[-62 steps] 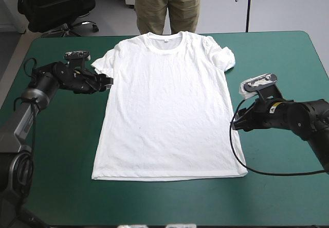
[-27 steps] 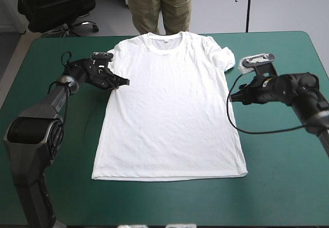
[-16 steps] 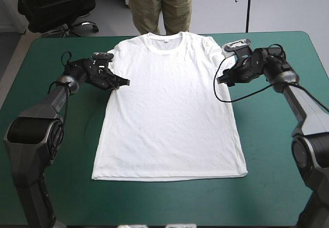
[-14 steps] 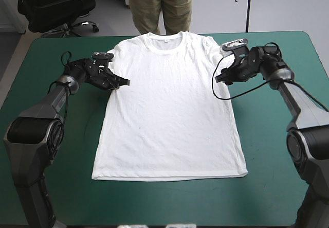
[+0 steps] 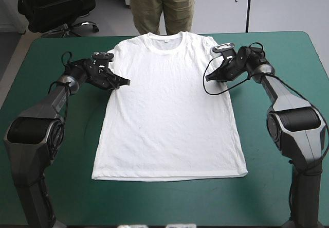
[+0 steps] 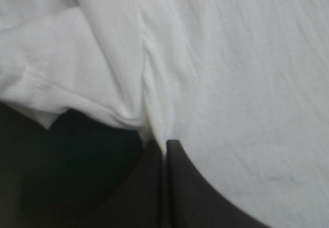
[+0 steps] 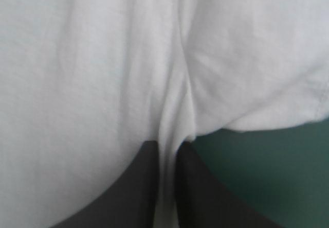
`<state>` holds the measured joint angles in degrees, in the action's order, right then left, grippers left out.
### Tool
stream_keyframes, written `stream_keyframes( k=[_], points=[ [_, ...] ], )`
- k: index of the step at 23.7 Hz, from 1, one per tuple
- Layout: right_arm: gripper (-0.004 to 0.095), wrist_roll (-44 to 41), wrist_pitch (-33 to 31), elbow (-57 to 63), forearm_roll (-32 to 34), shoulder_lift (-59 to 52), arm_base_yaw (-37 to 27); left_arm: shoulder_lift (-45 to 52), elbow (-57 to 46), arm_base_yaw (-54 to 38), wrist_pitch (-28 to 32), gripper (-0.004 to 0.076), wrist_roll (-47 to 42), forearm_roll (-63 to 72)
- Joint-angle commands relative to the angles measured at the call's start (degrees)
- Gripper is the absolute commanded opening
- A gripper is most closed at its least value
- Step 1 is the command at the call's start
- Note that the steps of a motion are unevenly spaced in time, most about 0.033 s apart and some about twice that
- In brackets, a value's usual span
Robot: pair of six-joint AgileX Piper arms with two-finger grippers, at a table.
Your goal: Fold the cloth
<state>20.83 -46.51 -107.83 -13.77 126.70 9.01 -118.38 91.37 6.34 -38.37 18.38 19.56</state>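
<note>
T-shirt (image 5: 167,109) spread flat, left claw (image 5: 125,82) at armpit, right claw (image 5: 207,77) opposite

Before me stands the table (image 5: 169,202), its teal-green cover (image 7: 267,176) lying smooth and flat from the near edge to the far one. The far corners are rounded. The cover shows in broad strips along the left, right and near sides.
</note>
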Motion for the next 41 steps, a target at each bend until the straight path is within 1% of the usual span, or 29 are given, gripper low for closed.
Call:
stream_keyframes(
  k=[1, 4, 6, 10, 14, 17, 18, 21, 24, 26, 29, 31, 33, 34, 36, 39, 41],
  points=[
    [-0.0013, 2.8, 0.1, -1.6, -3.0, -3.1, -0.3, 1.9, 0.5, 0.5, 1.7, -0.0018, -0.3, 1.0],
    [-0.0013, 1.3, 1.9, -1.6, -2.9, -4.7, -0.3, 3.0, 0.5, 0.5, 1.7, -0.0018, 0.0, 1.0],
    [-0.0013, 1.3, 2.6, -1.6, -3.0, -7.7, -0.3, 5.5, 0.5, 0.5, 3.1, -0.0018, 0.8, 0.8],
    [-0.0013, 1.6, 1.8, -1.6, -3.0, -13.0, -0.3, 10.5, 0.5, 0.5, 5.2, -0.0018, 1.4, 0.6],
    [-0.0013, 1.8, 0.3, -1.6, -3.4, -19.5, -0.3, 16.1, 0.5, 0.5, 6.0, -0.0018, 1.4, -0.8],
    [-0.0013, 2.5, -0.1, -1.6, -2.9, -24.6, -0.3, 21.1, 0.5, 0.5, 6.1, -0.0018, 1.3, -2.2],
    [-0.0013, 2.9, -0.4, -1.6, -2.9, -28.3, -0.3, 24.4, 0.5, 0.5, 6.5, -0.0018, 1.6, -4.0],
    [-0.0013, 3.3, -1.6, -1.6, -2.6, -33.4, -0.3, 30.1, 0.5, 0.5, 7.6, -0.0018, 1.6, -5.6],
    [-0.0013, 4.4, -3.1, -1.6, -2.5, -38.7, -0.3, 37.7, 0.5, 0.5, 10.9, -0.0018, 2.8, -5.6],
    [-0.0013, 6.3, -2.3, -1.6, -2.5, -42.8, -0.3, 41.4, 0.5, 0.5, 16.5, -0.0018, 4.7, -5.5],
    [-0.0013, 6.2, 0.9, -1.6, -0.4, -44.4, -0.3, 42.0, 0.5, 0.5, 21.2, -0.0018, 4.9, -5.0],
    [-0.0013, 6.3, 5.8, -1.4, 1.9, -43.9, -0.3, 40.3, 0.4, 0.5, 26.0, -0.0018, 5.4, -4.5],
    [-0.0013, 7.8, 12.0, -1.3, 2.7, -41.7, -0.3, 37.1, 0.4, 0.5, 33.6, -0.0018, 5.6, -4.5],
    [-0.0013, 8.9, 16.3, -1.3, 3.1, -40.1, -0.3, 35.3, 0.4, 0.5, 38.4, -0.0018, 5.6, -4.5],
    [-0.0013, 10.9, 22.5, -1.3, 3.1, -37.9, -0.3, 33.0, 0.4, 0.5, 46.9, -0.0018, 5.6, -4.5],
    [-0.0013, 12.6, 33.5, -1.3, 3.1, -34.6, -0.3, 29.3, 0.4, 0.5, 62.6, -0.0018, 5.5, -4.8],
    [-0.0013, 13.4, 39.7, -1.3, 3.1, -32.3, -0.3, 27.5, 0.4, 0.5, 70.0, -0.0018, 5.2, -5.1]
  ],
)
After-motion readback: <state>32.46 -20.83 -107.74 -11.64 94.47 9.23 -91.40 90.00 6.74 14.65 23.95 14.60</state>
